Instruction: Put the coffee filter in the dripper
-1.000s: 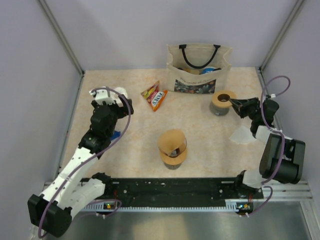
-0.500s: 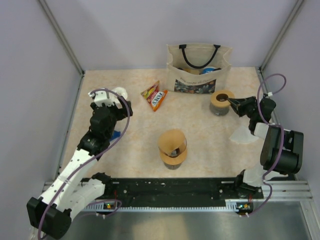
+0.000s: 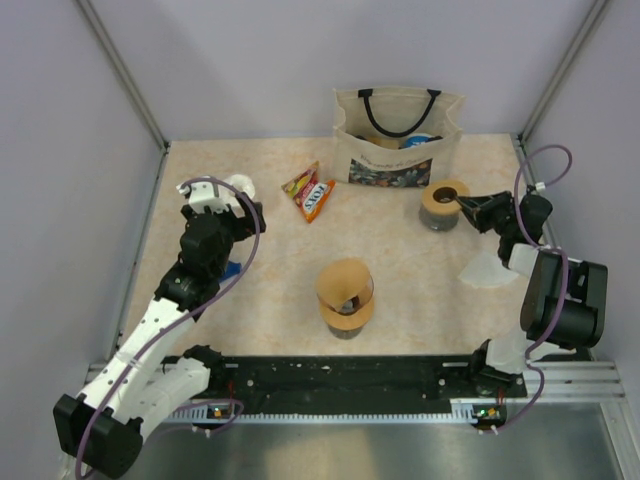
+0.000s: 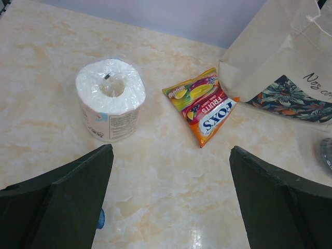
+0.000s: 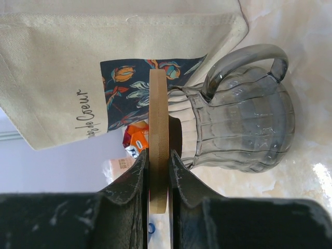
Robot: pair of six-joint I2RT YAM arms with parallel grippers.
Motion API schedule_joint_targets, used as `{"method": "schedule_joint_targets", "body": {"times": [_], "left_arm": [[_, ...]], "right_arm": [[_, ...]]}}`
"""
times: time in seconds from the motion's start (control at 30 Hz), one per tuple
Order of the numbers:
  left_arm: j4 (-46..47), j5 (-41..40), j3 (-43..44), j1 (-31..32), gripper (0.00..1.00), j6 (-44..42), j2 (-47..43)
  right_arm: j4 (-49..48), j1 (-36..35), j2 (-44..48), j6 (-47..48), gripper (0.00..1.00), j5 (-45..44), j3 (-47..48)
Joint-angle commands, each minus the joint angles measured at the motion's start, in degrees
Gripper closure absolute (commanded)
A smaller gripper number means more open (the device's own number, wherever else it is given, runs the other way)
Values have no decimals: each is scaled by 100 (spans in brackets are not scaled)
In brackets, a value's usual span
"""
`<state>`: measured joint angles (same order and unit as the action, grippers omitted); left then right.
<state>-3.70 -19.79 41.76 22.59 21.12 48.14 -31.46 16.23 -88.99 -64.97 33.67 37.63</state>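
Right tool point(image 5: 158, 157) is pressed together on the edge of the wooden ring point(image 5: 158, 114) of the glass dripper point(image 5: 244, 129), one finger on each flat face of the ring. The right wrist view shows it plainly: ribbed smoky glass, a curved handle, and the ring sandwiched between the two dark fingers. From the top camera, the dripper stands on the counter point(image 3: 280, 290) at the far right, just in front of the tote bag point(image 3: 398, 130), the one with the floral print and black handles.

The brown coffee filter point(image 3: 343, 282) is well apart from it, in the middle of the counter toward the near side. It's perched on top of something with a tan ring around it, and I can't make out what that is from above. No tool is touching the filter.

Left tool point(image 4: 170, 155) is spread wide and holds nothing, hanging over the left side of the counter. Just beyond it stands a wrapped toilet paper roll point(image 4: 110, 101), upright. To the right of that a FOXS candy bag point(image 4: 205, 106) lies flat. A little blue thing point(image 4: 100, 219) peeks out by the left finger, too small to identify.

There's also a whitish see-through piece point(image 3: 485, 270) on the counter by the right arm, can't tell what it is.
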Motion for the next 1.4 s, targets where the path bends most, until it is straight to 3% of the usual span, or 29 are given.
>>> {"method": "schedule_joint_targets", "body": {"times": [0.0,0.17,0.43,0.83,0.93,1.0,1.03,1.23,1.37], "left_arm": [[151,63,8,17,1,85,-85],[151,107,17,9,1,102,-77],[195,89,17,17,1,155,-112],[-253,-455,148,17,1,409,-94],[-516,-657,236,17,1,620,-59],[-692,-754,306,9,1,752,-7],[-815,-798,350,17,1,831,20],[-1509,-1166,552,0,1,1227,195],[-2457,-1641,824,-140,1,1858,441]], "right_arm": [[149,-50,40,221,85,-133,263],[596,-50,136,414,71,-264,342],[1160,-50,259,845,64,-441,535],[1828,-67,286,1214,45,-616,807],[1942,-50,513,1311,28,-791,799],[2091,-50,724,1399,5,-1002,807],[2118,-50,856,1478,1,-1055,799],[2381,-50,1620,1786,1,-1143,939],[2469,-50,2209,1812,1,-1318,773]]}}
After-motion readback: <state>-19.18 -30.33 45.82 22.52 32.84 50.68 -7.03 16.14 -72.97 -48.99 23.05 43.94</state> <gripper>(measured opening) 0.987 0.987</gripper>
